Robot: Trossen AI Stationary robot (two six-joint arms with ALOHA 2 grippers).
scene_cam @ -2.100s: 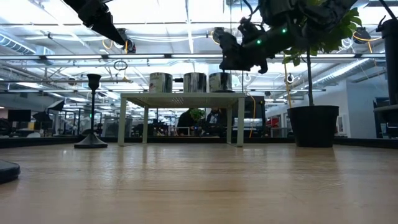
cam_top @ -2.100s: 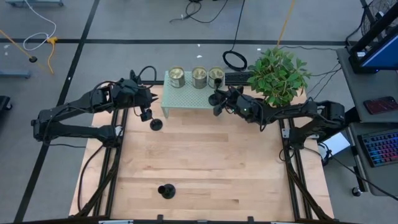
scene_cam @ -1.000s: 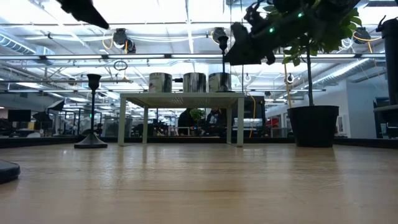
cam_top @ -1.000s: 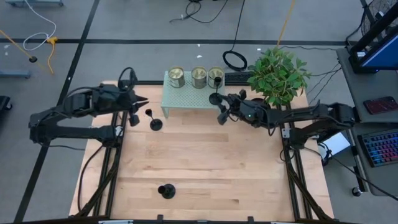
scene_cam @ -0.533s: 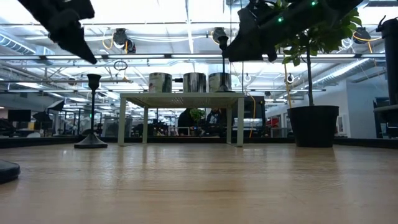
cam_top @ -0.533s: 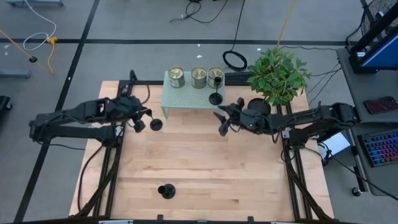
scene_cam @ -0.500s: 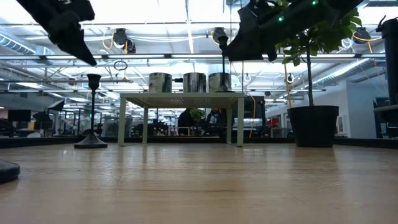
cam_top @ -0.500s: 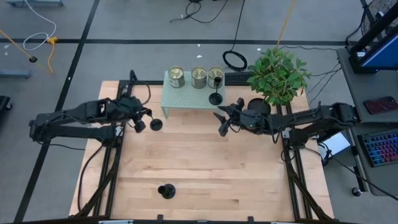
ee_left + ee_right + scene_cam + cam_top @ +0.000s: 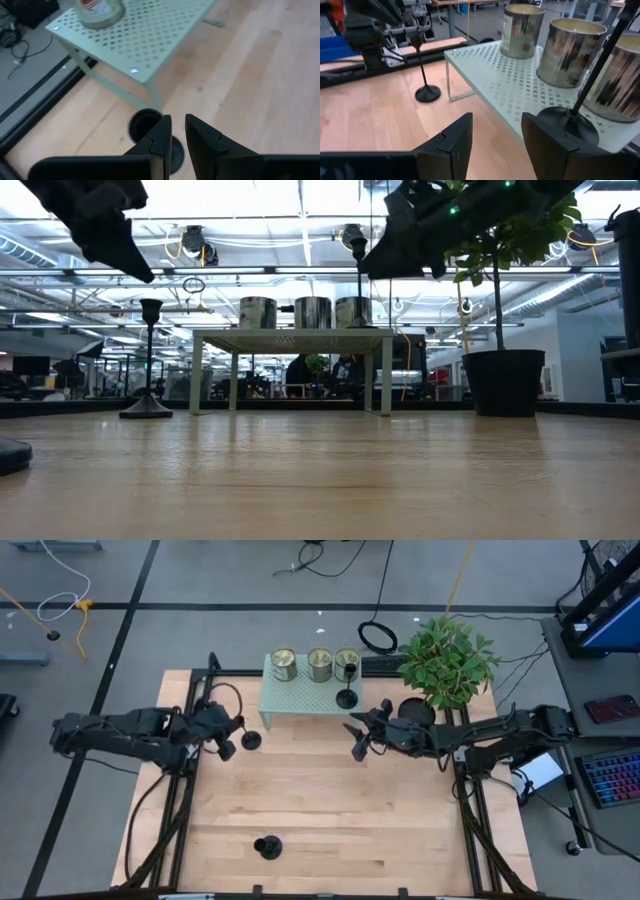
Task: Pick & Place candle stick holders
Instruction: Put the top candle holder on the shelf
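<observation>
Three black candle stick holders show. One stands on its round base on the wooden table (image 9: 320,810) left of the pale green shelf (image 9: 300,700): holder (image 9: 250,740), (image 9: 145,122), (image 9: 422,75). A second holder (image 9: 347,690), (image 9: 567,125) stands on the shelf's right end. The third holder (image 9: 266,847) stands near the table's near edge. My left gripper (image 9: 226,743), (image 9: 178,120) hovers just left of and above the first holder, with only a narrow gap between its fingers and nothing in it. My right gripper (image 9: 358,738), (image 9: 495,122) hangs open and empty in front of the shelf's right end.
Three pale metal cans (image 9: 319,663) stand in a row along the shelf's far side. A potted plant (image 9: 445,660) stands at the table's far right corner, behind my right arm. Bare wood lies between the shelf and the near holder.
My left gripper has come down and toward the near edge, ending beside the holder left of the shelf. My right gripper has drawn back a little from the shelf toward the near edge. All holders have stayed in place.
</observation>
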